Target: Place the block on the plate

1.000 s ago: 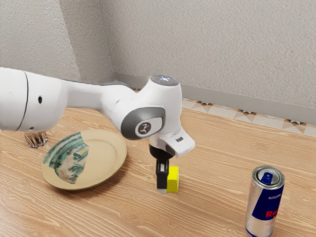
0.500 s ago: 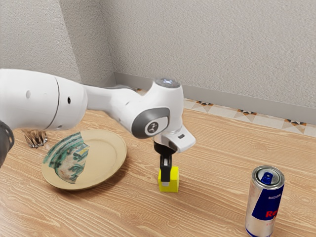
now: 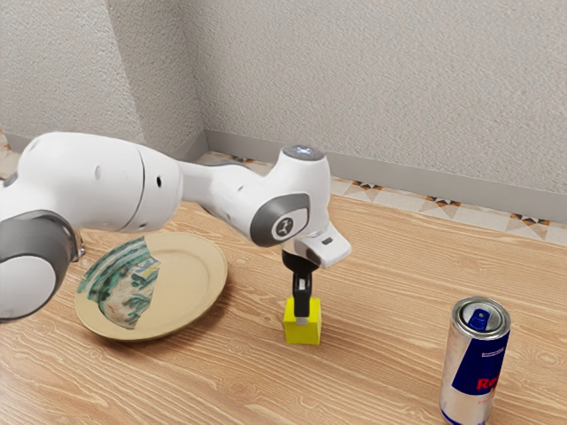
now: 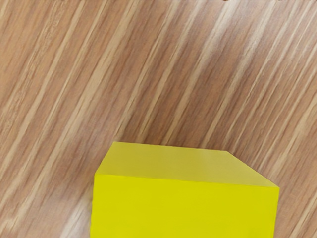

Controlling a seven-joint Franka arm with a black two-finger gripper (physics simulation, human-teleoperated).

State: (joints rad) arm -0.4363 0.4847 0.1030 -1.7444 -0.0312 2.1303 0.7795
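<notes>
The black gripper [image 3: 302, 317] points down at the yellow block in the exterior view, its lower end overlapping the block's upper part. How it stands around the block cannot be told. The yellow block [image 3: 303, 334] rests upright on the wooden table. In the wrist view the block [image 4: 185, 206] lies large and close under the hand, with its top and one side in sight. A round beige plate [image 3: 190, 285] with a green painted pattern sits toward the exterior view's left, apart from the block, with nothing on it.
A silver and blue can [image 3: 477, 363] stands on the wooden table [image 3: 381, 310] toward the exterior view's right. The arm's elbow [image 3: 40, 257] hangs near the plate's left side in that view, and a textured wall [image 3: 381, 88] rises beyond the table.
My hand has shifted toward the exterior view's right and slightly up in that view, from beside the block to over it. The arm's elbow has swung into sight. Block and plate have stayed put.
</notes>
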